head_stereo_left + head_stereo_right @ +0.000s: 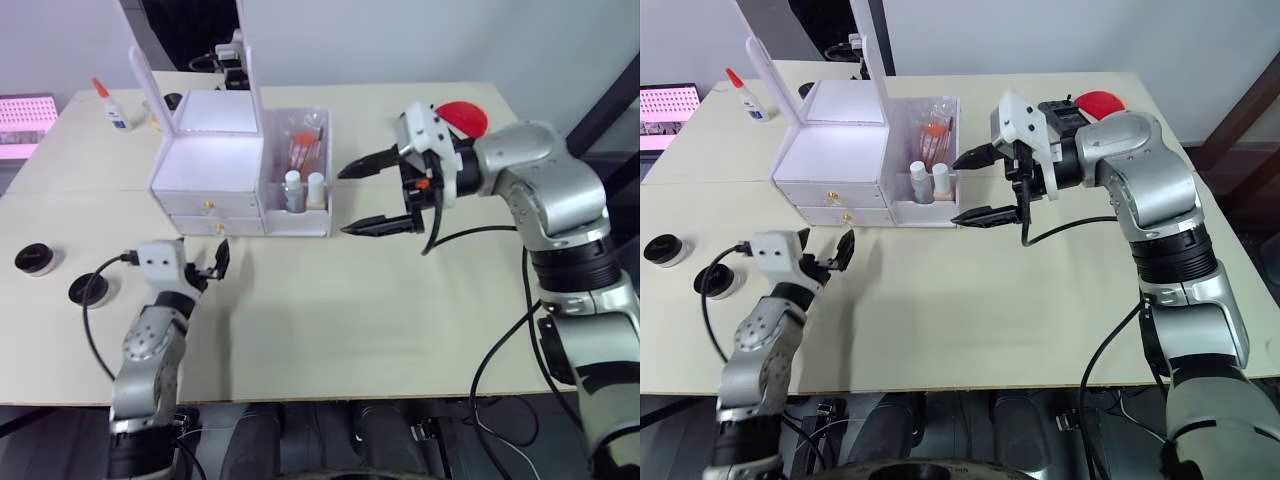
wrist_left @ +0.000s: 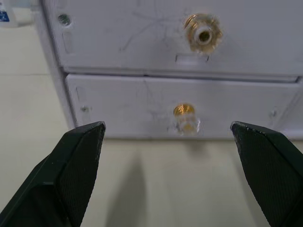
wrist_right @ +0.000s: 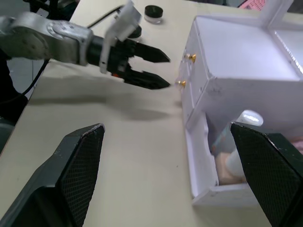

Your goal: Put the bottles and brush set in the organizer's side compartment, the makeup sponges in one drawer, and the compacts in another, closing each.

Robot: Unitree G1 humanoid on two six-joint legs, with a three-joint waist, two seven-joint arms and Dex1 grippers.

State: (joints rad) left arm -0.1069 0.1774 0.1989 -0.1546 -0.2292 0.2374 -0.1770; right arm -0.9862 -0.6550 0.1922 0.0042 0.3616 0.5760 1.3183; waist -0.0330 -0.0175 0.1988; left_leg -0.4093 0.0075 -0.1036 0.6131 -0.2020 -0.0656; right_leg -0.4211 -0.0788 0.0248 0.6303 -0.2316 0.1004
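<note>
The left claw (image 1: 212, 262) hangs released just before the organizer's (image 1: 210, 150) shut drawers. The right claw (image 1: 372, 195) gapes empty beside the side compartment (image 1: 305, 175), where two bottles (image 1: 303, 190) stand. Two compacts (image 1: 35, 260) sit far left on the tabletop (image 1: 350, 310).

Furniture: pale beige table (image 1: 400, 330) | Wall: plain grey wall (image 1: 420, 40) is seen behind the table's far edge
</note>
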